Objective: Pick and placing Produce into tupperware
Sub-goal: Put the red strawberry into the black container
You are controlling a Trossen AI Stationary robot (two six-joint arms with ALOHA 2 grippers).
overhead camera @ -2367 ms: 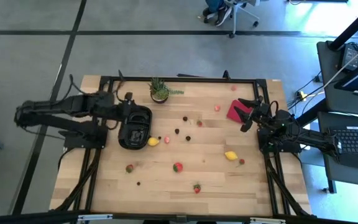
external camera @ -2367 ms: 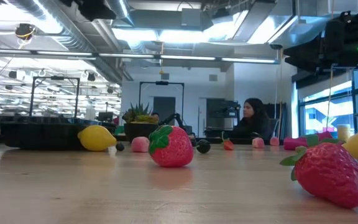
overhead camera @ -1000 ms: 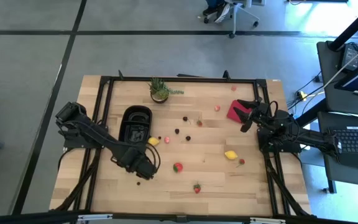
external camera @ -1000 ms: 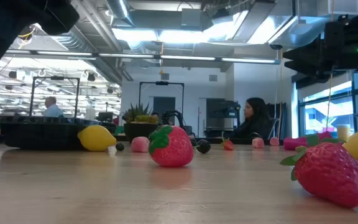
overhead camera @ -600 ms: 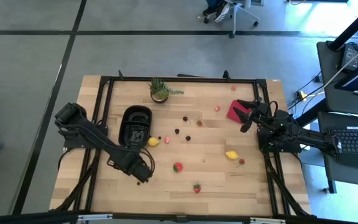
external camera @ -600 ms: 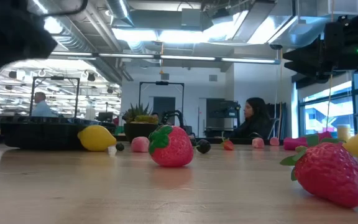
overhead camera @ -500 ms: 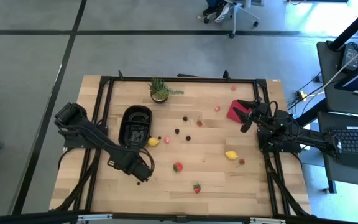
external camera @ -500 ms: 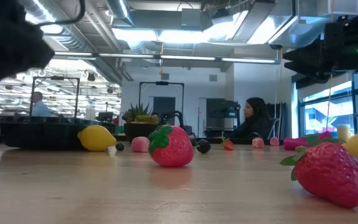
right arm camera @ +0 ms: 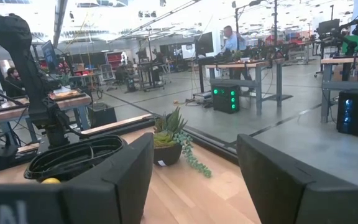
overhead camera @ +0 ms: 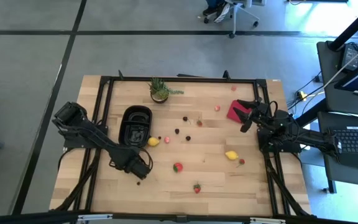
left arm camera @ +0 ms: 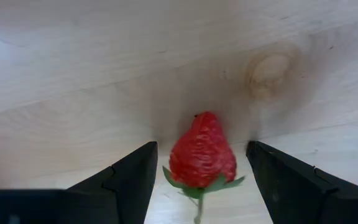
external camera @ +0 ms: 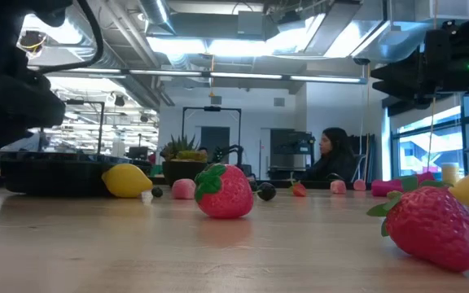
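Observation:
My left gripper (overhead camera: pixel 135 166) is near the table's near-left part, on the near side of the black tupperware (overhead camera: pixel 135 124), pointing down. In the left wrist view it (left arm camera: pixel 201 146) is open, with a finger on each side of a red strawberry (left arm camera: pixel 202 152) that lies on the wood; gaps show on both sides. From above, the gripper hides that strawberry. Other produce lies scattered: lemons (overhead camera: pixel 153 142) (overhead camera: pixel 230 155), strawberries (overhead camera: pixel 178 167) (overhead camera: pixel 197 187), small berries (overhead camera: pixel 178 131). My right gripper (overhead camera: pixel 247 115) waits open above the flat red square (overhead camera: pixel 235 111).
A potted green plant (overhead camera: pixel 159 91) stands by the far edge, beyond the tupperware. A tiny dark berry (overhead camera: pixel 138 183) lies just nearer than my left gripper. A black frame (overhead camera: pixel 185 79) borders the tabletop. People and desks show in the room behind.
My left gripper has moved toward the table's near edge and come down over the strawberry on the near side of the tupperware; in the low view its dark bulk sinks at the left. The right arm and the produce have stayed put.

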